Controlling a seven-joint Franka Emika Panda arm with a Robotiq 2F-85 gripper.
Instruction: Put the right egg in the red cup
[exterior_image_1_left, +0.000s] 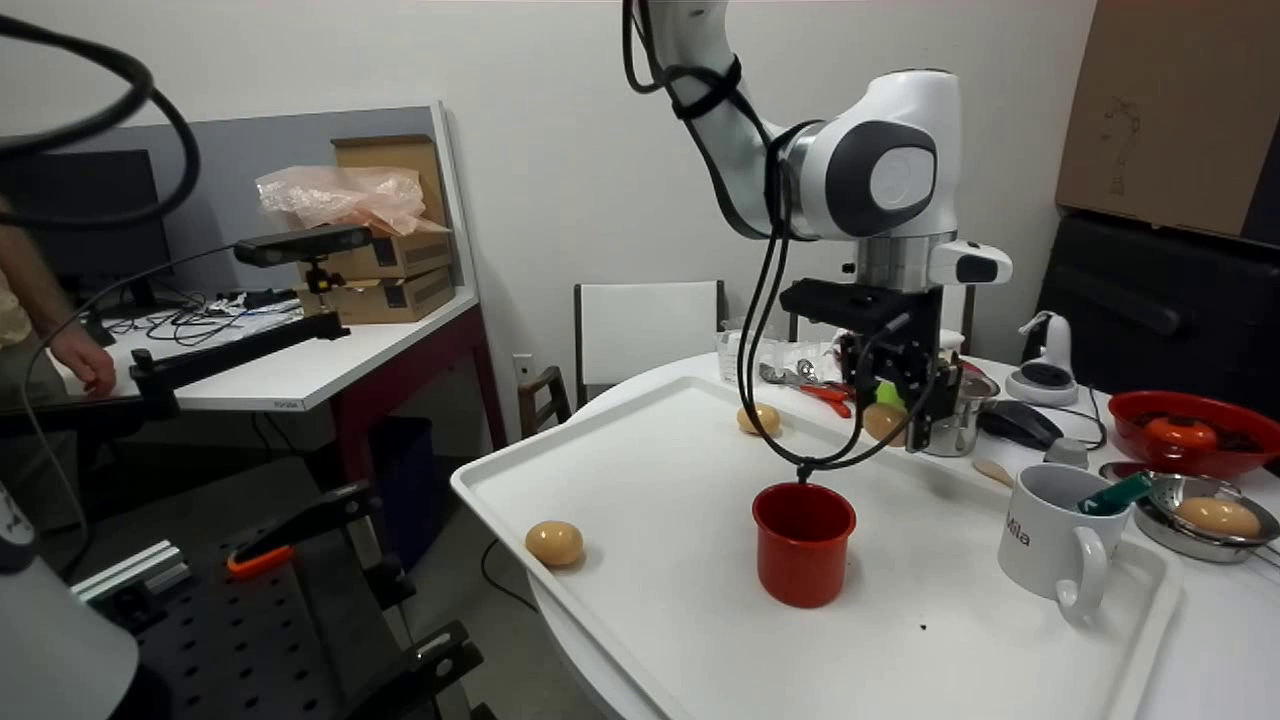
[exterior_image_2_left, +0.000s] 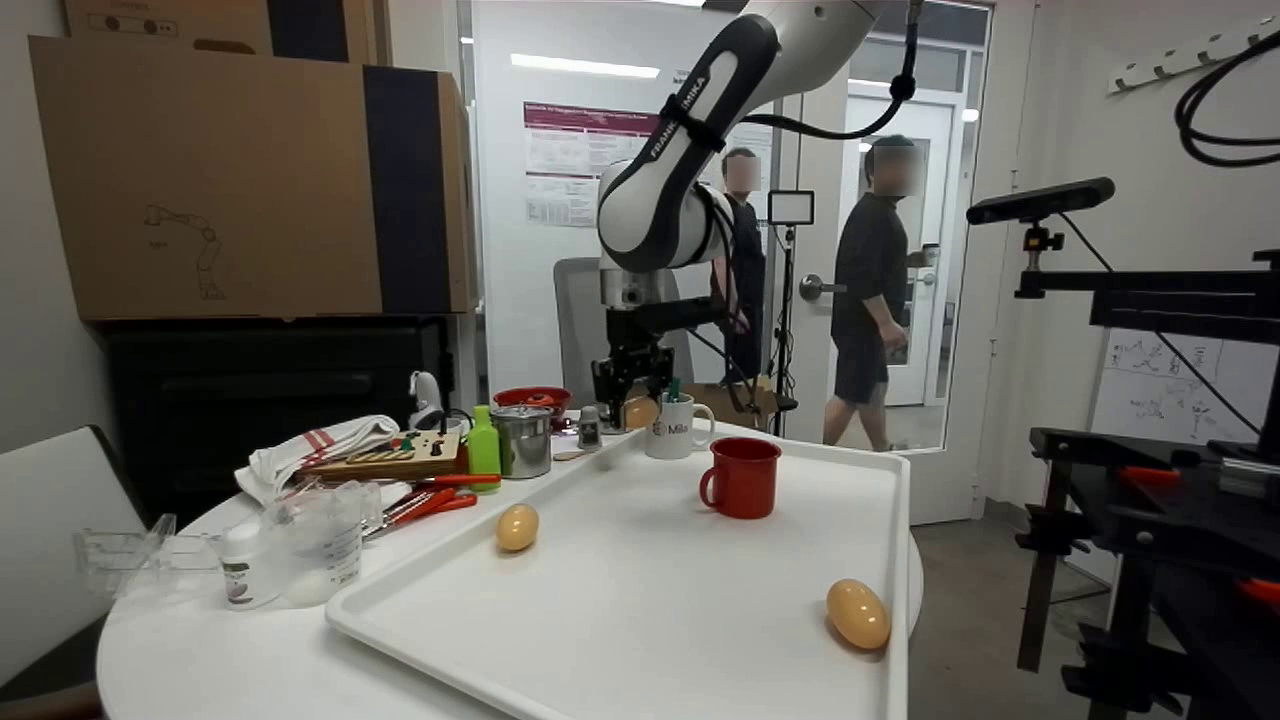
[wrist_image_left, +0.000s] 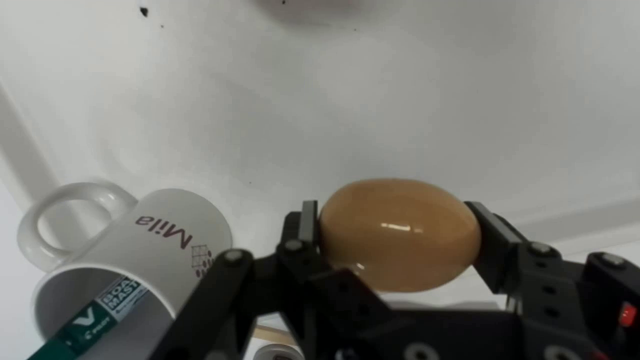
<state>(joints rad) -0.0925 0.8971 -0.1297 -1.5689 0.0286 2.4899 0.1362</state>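
My gripper (wrist_image_left: 398, 235) is shut on the right egg (wrist_image_left: 400, 245), a glossy tan-brown oval. Both pads touch its ends in the wrist view. The held egg also shows in both exterior views (exterior_image_1_left: 882, 421) (exterior_image_2_left: 640, 412), raised above the far side of the white tray (exterior_image_1_left: 650, 450). The red cup (exterior_image_1_left: 803, 550) stands upright on the tray, apart from the gripper, its opening facing up. Its handle shows in an exterior view (exterior_image_2_left: 745, 480). The cup is out of the wrist view. Two similar eggs (exterior_image_2_left: 517, 528) (exterior_image_2_left: 858, 614) lie on the tray near its edges.
A white mug (wrist_image_left: 165, 235) holding a green marker stands on the tray beside the gripper. A metal pot (exterior_image_2_left: 525, 440), green bottle (exterior_image_2_left: 484, 447), red bowl (exterior_image_1_left: 1190, 430) and metal strainer (exterior_image_1_left: 1200, 540) stand beyond the tray. Black cables (exterior_image_1_left: 775, 300) hang from the arm.
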